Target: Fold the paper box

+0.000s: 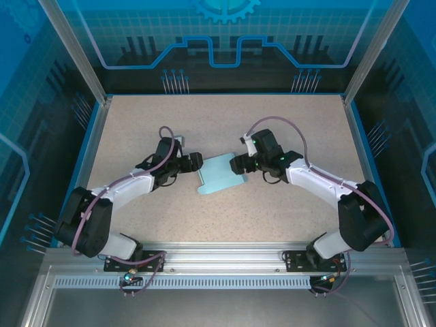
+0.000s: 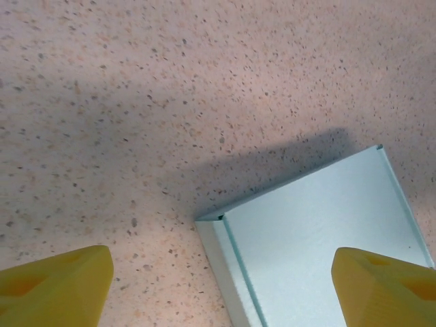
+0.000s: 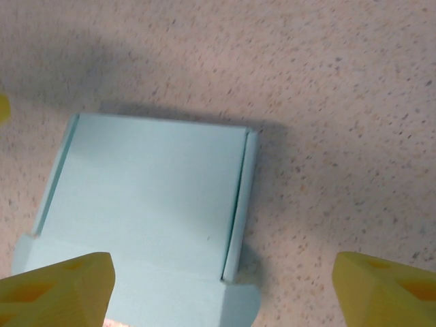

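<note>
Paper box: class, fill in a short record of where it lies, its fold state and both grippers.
Box position: paper box flat on the table, near its middle
Fold state: narrow side strips creased, end flap spread out
Left gripper: open, above one box corner
Right gripper: open, above the box

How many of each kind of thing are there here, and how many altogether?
Pale blue paper box: 1
Robot arms, the left arm and the right arm: 2
Total: 3
</note>
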You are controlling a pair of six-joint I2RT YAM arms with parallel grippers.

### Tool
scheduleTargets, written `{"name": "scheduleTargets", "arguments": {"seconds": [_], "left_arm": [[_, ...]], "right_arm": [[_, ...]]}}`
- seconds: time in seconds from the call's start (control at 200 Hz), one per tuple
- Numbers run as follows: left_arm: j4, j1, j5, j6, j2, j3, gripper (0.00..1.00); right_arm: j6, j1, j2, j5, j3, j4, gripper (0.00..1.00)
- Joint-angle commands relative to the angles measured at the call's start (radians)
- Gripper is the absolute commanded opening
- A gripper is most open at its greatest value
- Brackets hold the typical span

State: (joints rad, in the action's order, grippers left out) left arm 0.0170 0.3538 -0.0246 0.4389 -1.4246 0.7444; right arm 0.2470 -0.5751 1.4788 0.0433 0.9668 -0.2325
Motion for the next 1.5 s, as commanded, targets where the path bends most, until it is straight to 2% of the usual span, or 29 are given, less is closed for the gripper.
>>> {"name": "scheduleTargets", "arguments": {"seconds": [0.0, 0.13, 0.26, 0.395, 0.5, 0.62, 0.835, 0.936, 1.026, 1.261, 1.496], "left_arm": [[0.069, -0.042, 0.086, -0.013, 0.002, -0.027, 0.87], [0.094, -0.064, 0.201, 0.002, -0.103, 0.049, 0.87], [0.06, -0.064, 0.296, -0.02, -0.224, 0.158, 0.85], [0.0, -0.061, 0.4, -0.034, -0.327, 0.247, 0.77], [-0.008, -0.053, 0.45, -0.039, -0.346, 0.247, 0.74], [-0.017, -0.043, 0.532, -0.052, -0.343, 0.227, 0.7], [0.03, 0.012, 0.535, -0.029, -0.261, 0.104, 0.7], [0.015, 0.019, 0.481, -0.037, -0.246, 0.09, 0.71], [-0.026, 0.019, 0.439, -0.067, -0.247, 0.118, 0.72], [-0.12, 0.025, 0.414, -0.124, -0.286, 0.189, 0.71], [-0.196, 0.028, 0.454, -0.18, -0.379, 0.295, 0.65]], "right_arm": [[-0.009, -0.046, -0.05, 0.069, -0.06, -0.076, 0.9], [0.026, -0.066, -0.067, 0.018, -0.119, -0.104, 1.0], [0.014, -0.107, -0.083, -0.022, -0.133, -0.162, 1.0], [-0.005, -0.112, -0.072, -0.121, -0.13, -0.194, 0.98], [-0.005, -0.108, -0.045, -0.143, -0.125, -0.191, 0.98], [-0.002, -0.058, -0.001, -0.19, -0.101, -0.188, 0.96], [0.004, 0.06, 0.029, -0.236, -0.044, -0.193, 0.94], [0.008, 0.081, 0.024, -0.25, -0.051, -0.188, 0.93], [0.019, 0.081, 0.01, -0.259, -0.08, -0.178, 0.93], [0.053, 0.083, -0.065, -0.26, -0.182, -0.158, 0.92], [0.163, 0.095, -0.026, -0.42, -0.25, -0.015, 0.91]]}}
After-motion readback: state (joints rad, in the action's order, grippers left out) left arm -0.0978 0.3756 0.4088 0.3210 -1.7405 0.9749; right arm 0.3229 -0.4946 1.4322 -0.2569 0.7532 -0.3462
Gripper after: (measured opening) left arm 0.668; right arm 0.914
